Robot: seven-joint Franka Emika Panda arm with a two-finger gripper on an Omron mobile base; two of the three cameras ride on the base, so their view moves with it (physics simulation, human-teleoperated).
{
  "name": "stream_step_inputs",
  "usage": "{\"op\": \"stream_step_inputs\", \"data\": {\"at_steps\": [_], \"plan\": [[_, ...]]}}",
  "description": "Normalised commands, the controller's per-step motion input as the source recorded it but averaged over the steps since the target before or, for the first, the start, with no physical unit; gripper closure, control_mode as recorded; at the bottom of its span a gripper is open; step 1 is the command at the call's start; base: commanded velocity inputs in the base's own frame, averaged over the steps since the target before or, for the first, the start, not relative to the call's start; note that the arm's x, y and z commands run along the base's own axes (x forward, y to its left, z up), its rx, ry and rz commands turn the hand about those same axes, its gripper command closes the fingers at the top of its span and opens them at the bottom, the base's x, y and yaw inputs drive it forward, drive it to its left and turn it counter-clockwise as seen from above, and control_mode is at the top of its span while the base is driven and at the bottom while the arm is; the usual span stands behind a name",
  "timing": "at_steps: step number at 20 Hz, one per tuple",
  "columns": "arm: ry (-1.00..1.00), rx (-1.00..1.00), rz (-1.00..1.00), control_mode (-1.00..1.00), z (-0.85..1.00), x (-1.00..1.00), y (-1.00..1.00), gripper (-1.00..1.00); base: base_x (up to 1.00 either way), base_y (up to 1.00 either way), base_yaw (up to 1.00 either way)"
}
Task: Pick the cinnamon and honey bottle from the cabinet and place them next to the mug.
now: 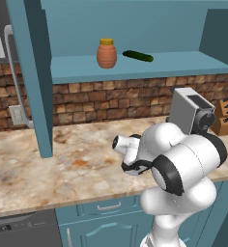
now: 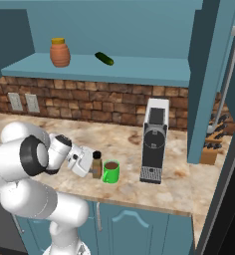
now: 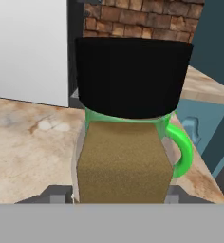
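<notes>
The cinnamon [image 2: 96,164] stands upright on the marble counter [image 2: 124,139], just left of the green mug [image 2: 111,172] and close enough that the two look to be touching or nearly so; in the hand view its tan body and black cap [image 3: 133,78] sit right in front of the mug [image 3: 180,147]. So that half of the task appears done, or a moment from done: the jar is down beside the mug.

The gripper [image 2: 89,167] is right at the jar, on its left. Its fingertips are against both sides of the jar in the hand view, though too small to read from the base cameras, so the jaws look still clamped on the jar.

The honey bottle [image 1: 106,53] is not yet moved. It rests on the shelf of the cabinet [image 1: 135,67], toward the left end, with a dark green cucumber [image 1: 138,56] lying just to its right. The same pair shows from the other side, honey bottle [image 2: 60,52] left of the cucumber [image 2: 104,59].

What remains, as I judge it: free the hand from the cinnamon, reach up to the shelf, take the honey bottle and set it on the counter next to the mug. The grey coffee machine [image 2: 154,144] stands to the mug's right, so room there is tighter.
</notes>
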Motion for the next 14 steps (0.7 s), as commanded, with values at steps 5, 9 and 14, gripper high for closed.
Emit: {"op": "stream_step_inputs", "data": {"at_steps": [5, 9, 14], "plan": [[-0.09, 0.00, 0.00, -1.00, 0.01, -0.18, 0.00, -1.00, 0.00, 0.00, 0.00], [-0.09, 0.00, 0.00, -1.00, 0.27, 0.03, 0.03, -1.00, 0.00, 0.00, 0.00], [-0.04, 0.00, 0.00, -1.00, 0.42, 0.02, 0.07, -1.00, 0.00, 0.00, 0.00]]}}
